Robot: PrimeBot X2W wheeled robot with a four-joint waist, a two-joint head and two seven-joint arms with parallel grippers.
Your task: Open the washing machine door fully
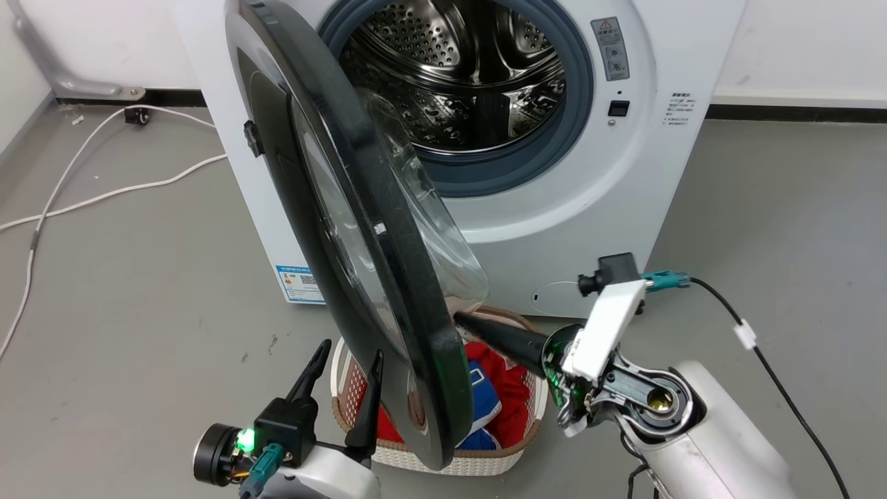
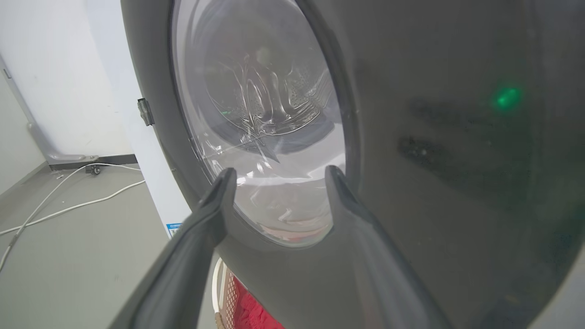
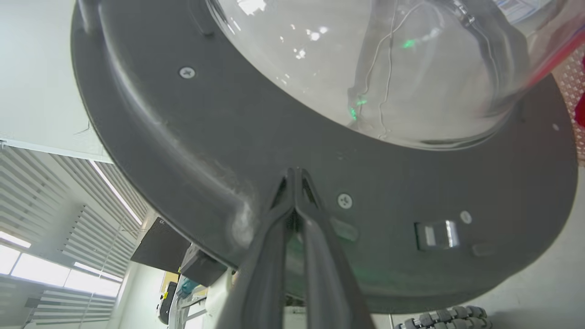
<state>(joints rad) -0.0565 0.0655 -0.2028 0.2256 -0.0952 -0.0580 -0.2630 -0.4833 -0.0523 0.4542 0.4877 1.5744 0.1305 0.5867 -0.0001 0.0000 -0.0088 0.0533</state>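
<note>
Door partway open, push in hand
The washing machine door (image 1: 388, 263) stands edge-on at frame centre, swung clear of the washing machine (image 1: 554, 229). The right gripper (image 1: 463, 320), fingers pressed together and empty, touches its inner rim (lower centre); next it likely draws back rightward and opens. The left gripper (image 1: 350, 350), lower left, gapes wide, holding nothing.

Glossy black washing machine door (image 1: 360, 229) half-open before white washing machine (image 1: 568, 201)

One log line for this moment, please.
door: partly open | right gripper: shut, tips at lower inner face | left gripper: open, by outer face | basket: on floor below door
</note>
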